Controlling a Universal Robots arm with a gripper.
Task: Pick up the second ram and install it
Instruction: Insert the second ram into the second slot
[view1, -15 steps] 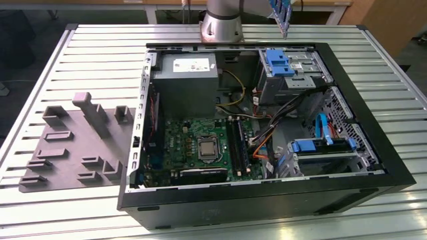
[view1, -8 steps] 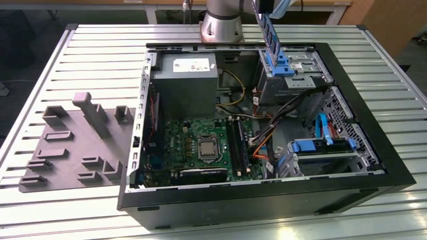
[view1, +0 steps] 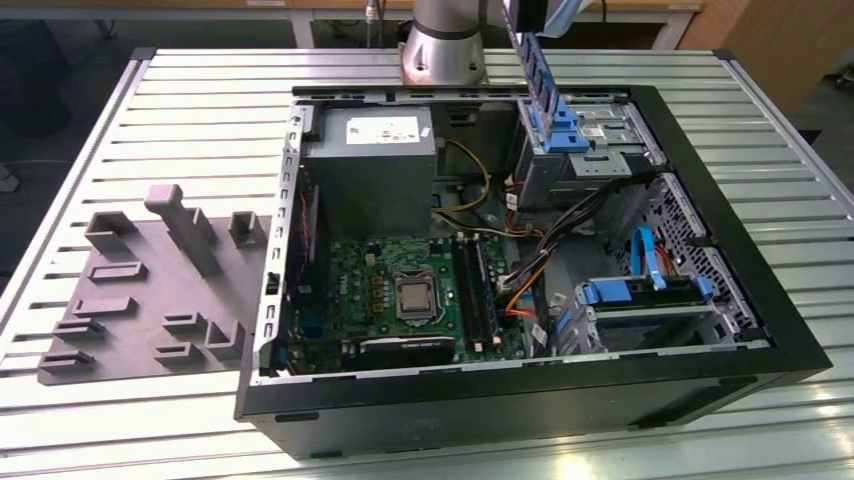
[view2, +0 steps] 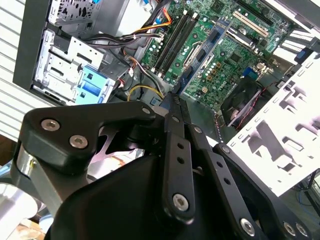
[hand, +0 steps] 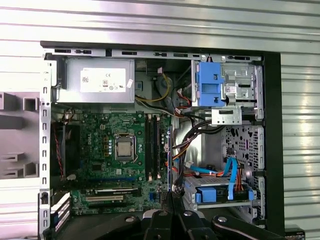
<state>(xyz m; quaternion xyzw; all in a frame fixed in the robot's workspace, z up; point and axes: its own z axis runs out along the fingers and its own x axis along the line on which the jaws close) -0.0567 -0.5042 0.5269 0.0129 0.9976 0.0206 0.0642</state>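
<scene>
One ram (view1: 531, 75) is off the tabletop (view1: 200, 90) and in the air, pinched at its upper long edge by the tool (view2: 172, 100). In the second wrist view the tool's fingers (view2: 176, 145) are drawn close together into a narrow tip, and in the exterior view the thin blue stick is held level, running far to near.

The ram's long axis is close to level. It sits above the middle of the open case (view1: 534, 410), just to the exterior view's right of the memory slots.

The memory slots (view1: 474, 290) lie flat on the motherboard (view1: 380, 270), along its right edge. They are about as near as the ram and toward the exterior view's left of it, and well below it. Their long axis runs far to near, so stick and slots stand roughly parallel. The first wrist view looks down over the tool at the same slots (hand: 154, 145).

Whether any slot is already filled cannot be told.

The grey tray (view1: 134, 300) rests on the tabletop at the exterior view's left of the case, well apart from the tool.
</scene>
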